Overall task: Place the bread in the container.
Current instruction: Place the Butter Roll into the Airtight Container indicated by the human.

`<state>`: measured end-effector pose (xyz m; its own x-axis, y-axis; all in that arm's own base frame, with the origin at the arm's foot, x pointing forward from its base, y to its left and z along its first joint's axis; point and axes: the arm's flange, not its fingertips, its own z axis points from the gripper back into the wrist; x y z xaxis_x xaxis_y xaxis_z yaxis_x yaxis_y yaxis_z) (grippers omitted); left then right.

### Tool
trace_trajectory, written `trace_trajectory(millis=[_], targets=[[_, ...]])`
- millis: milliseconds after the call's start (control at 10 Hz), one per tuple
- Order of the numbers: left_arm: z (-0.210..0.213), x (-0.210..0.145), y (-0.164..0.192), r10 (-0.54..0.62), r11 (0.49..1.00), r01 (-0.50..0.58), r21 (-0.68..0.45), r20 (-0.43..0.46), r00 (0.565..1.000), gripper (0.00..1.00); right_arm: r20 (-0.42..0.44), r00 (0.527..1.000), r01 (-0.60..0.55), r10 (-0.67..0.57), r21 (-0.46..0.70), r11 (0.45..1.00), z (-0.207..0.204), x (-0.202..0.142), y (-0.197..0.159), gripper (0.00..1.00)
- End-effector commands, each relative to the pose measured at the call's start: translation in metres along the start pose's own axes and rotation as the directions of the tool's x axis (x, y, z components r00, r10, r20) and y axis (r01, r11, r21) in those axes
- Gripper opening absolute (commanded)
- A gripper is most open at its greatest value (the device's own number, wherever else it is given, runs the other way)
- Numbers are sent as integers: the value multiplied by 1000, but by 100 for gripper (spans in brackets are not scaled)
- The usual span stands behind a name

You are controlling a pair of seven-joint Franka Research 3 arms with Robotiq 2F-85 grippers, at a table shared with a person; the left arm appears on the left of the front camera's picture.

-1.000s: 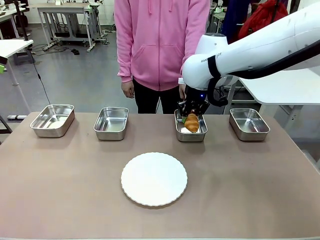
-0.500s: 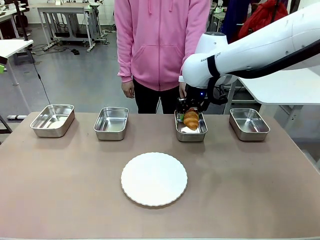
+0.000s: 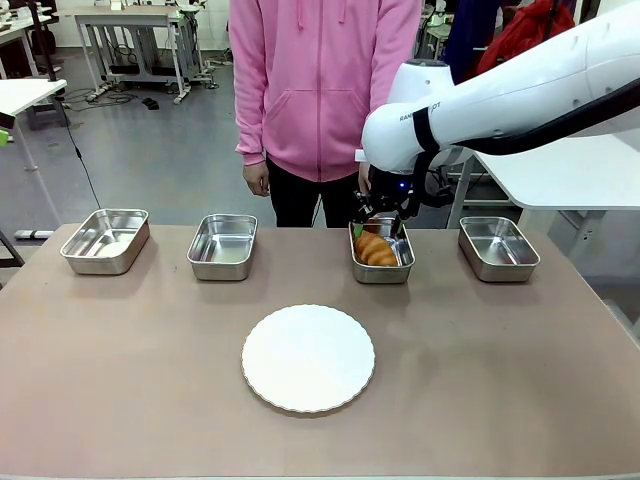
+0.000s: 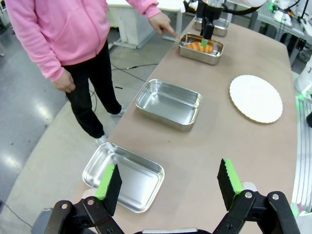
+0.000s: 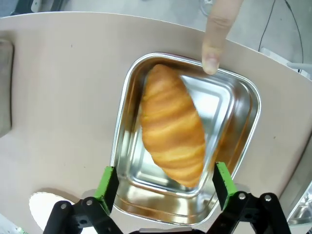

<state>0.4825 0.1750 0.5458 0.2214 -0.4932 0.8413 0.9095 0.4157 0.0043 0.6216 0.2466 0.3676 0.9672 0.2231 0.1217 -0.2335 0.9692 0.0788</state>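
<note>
Directly below the right gripper [image 5: 165, 187], the bread [image 5: 171, 131] is lying inside the container [image 5: 241, 141], diagonal across the pan floor and free of both green pads. The right gripper's fingers are standing apart, one to each side of the croissant's near end, gripping nothing. The right wrist view is showing what the front view is not: a person's fingertip [image 5: 218, 34] is pointing down at the container's far rim, just beyond the croissant's far tip. In the front view, the right gripper [image 3: 380, 222] is hovering just above the same container [image 3: 381, 268], and the bread [image 3: 375, 250] is showing as an orange shape on the pan floor beneath it; the pointing finger is hidden there behind the arm's wrist.

In the left wrist view, the left gripper [image 4: 168, 183] is also standing with its fingers apart, holding nothing. Just beyond its left finger, an empty steel pan [image 4: 124, 175] is sitting on the table [image 4: 204, 146]; farther ahead a second steel pan [image 4: 169, 103] is resting, and farther still the container with the bread [image 4: 201, 47], where the person's hand [image 4: 162, 23] is reaching toward the rim. To the right of that line, the white plate [image 4: 256, 98] is lying well apart from the pans.

The fourth pan [image 3: 497, 247] is sitting beside the right gripper in the front view. The lower body of each gripper is cut off by the frame edge in its wrist view.
</note>
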Motion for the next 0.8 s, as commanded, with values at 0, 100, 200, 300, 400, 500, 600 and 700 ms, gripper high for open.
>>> trace_trajectory(millis=[0,100,200,300,400,500,600,700], targets=[[0,2,-2,-5,1000,5,-4,-1,1000,100,1,1000,-16,16,3,1000,-1,0,1,100],[0,2,-2,-5,1000,5,-4,-1,1000,100,1,1000,-16,16,3,1000,-1,0,1,100],[0,2,-2,-5,1000,5,-4,-1,1000,100,1,1000,-16,16,3,1000,-1,0,1,100],[0,2,-2,-5,1000,5,-4,-1,1000,100,1,1000,-16,16,3,1000,-1,0,1,100],[0,2,-2,-5,1000,5,-4,-1,1000,100,1,1000,-16,16,3,1000,-1,0,1,100],[0,2,-2,-5,1000,5,-4,-1,1000,100,1,1000,-16,16,3,1000,-1,0,1,100],[0,2,-2,-5,1000,5,-4,-1,1000,100,1,1000,-16,16,3,1000,-1,0,1,100],[0,2,-2,-5,1000,5,-4,-1,1000,100,1,1000,-16,16,3,1000,-1,0,1,100]])
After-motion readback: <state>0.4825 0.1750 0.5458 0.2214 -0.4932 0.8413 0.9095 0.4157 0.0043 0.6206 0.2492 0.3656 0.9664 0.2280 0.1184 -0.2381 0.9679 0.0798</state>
